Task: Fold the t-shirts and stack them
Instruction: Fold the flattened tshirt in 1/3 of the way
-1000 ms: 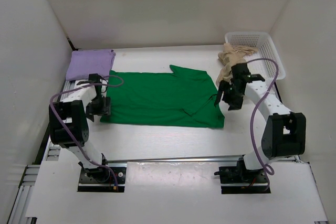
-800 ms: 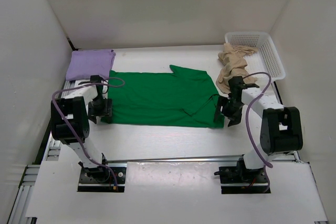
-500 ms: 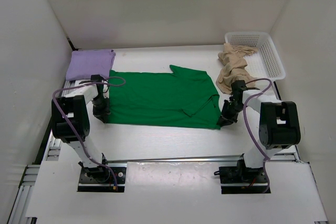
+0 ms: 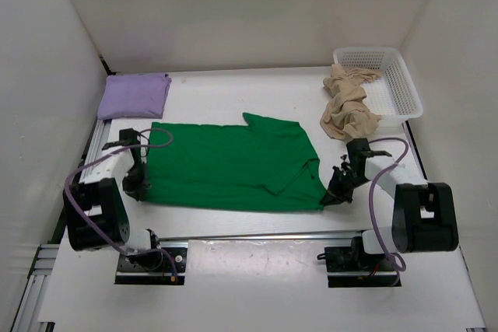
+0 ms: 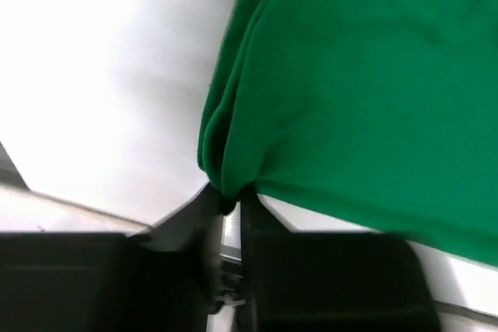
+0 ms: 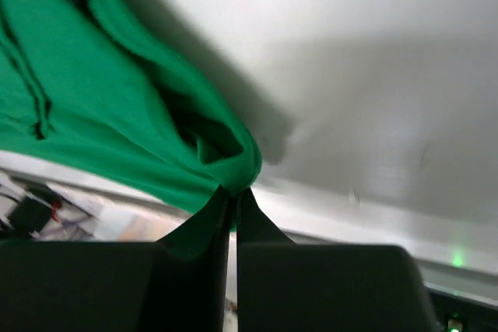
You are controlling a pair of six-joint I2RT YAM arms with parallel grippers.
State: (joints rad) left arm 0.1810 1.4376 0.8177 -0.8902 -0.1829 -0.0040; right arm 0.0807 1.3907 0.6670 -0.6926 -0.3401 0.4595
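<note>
Bright even light; wrist cams soft, w/ glare

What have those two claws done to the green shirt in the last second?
The right claw came down, and both claws shut on the near corners of the green shirt and dragged it toward the arms. The purple shirt, beige shirt and basket stayed put.

The green t-shirt point(image 4: 233, 165) lies spread almost flat in the middle of the scene, its long side running from 9 to 3 o'clock. A flap is folded over at its 4 o'clock part, and both near corners are gathered into tight puckers. The lavender t-shirt point(image 4: 134, 96) sits folded in a neat rectangle at 10 o'clock. The beige t-shirt point(image 4: 347, 103) lies crumpled in a heap at 2 o'clock.
</note>
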